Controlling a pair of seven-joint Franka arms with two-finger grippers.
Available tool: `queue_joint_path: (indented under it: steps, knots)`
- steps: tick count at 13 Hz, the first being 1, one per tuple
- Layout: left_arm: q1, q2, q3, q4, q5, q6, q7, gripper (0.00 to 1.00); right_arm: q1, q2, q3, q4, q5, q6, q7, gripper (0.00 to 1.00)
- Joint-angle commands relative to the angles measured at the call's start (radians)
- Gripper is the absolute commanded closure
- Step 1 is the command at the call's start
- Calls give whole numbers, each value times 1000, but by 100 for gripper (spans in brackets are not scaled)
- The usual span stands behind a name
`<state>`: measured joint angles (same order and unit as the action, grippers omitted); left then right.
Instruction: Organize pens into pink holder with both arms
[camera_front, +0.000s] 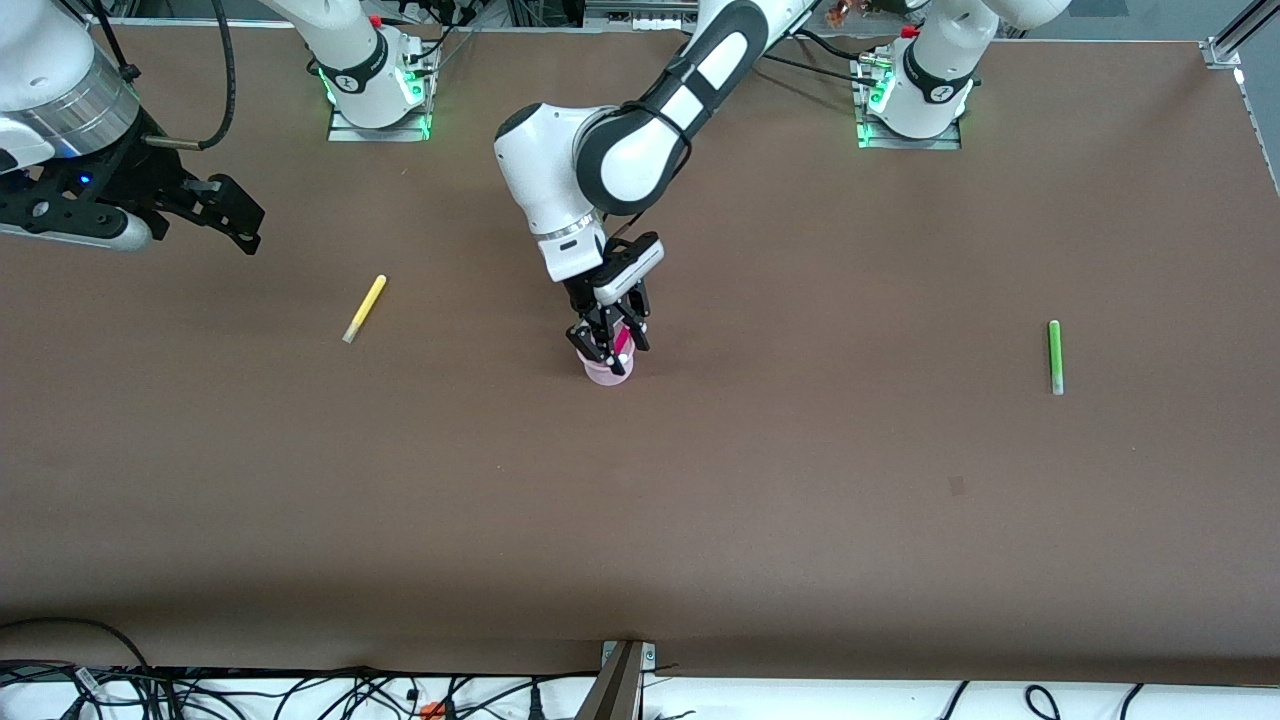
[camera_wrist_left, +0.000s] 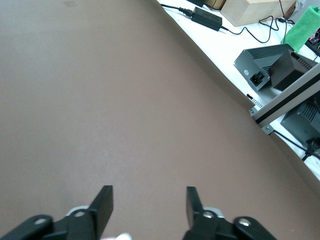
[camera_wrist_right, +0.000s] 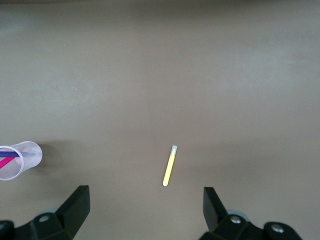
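Observation:
The pink holder (camera_front: 608, 372) stands mid-table. My left gripper (camera_front: 612, 348) hangs right over its rim, fingers open, with the magenta pen (camera_front: 621, 337) upright between them and down in the holder. In the left wrist view the left gripper (camera_wrist_left: 149, 202) grips nothing. The right wrist view shows the holder (camera_wrist_right: 17, 159) with the magenta pen (camera_wrist_right: 7, 162) and a purple pen (camera_wrist_right: 10, 155) inside. The yellow pen (camera_front: 365, 308) lies toward the right arm's end. My right gripper (camera_front: 232, 212) hovers open near it; the pen (camera_wrist_right: 169, 165) lies ahead of the gripper (camera_wrist_right: 145, 200). The green pen (camera_front: 1055, 355) lies toward the left arm's end.
The brown table (camera_front: 800, 520) carries only the pens and the holder. Both arm bases (camera_front: 378, 90) stand along its edge farthest from the front camera. Cables and a metal post (camera_front: 620, 680) run along the nearest edge.

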<state>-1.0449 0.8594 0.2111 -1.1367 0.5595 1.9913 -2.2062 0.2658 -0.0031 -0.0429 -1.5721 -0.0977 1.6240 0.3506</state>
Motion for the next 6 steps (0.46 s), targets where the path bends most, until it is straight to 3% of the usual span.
queue_joint_path:
  steps: [1, 3, 6]
  knots:
    - [100, -130, -10, -12, -178, -22, 245, 20, 19, 6, -2, 17, -16, -1, 16, 0]
    - [163, -227, -9, -64, -271, -46, 428, 0, 30, 6, -2, 17, -14, 1, 16, 0]
    - [248, -333, -13, -149, -344, -58, 645, 0, 56, 9, -2, 17, -19, -3, 14, 0]
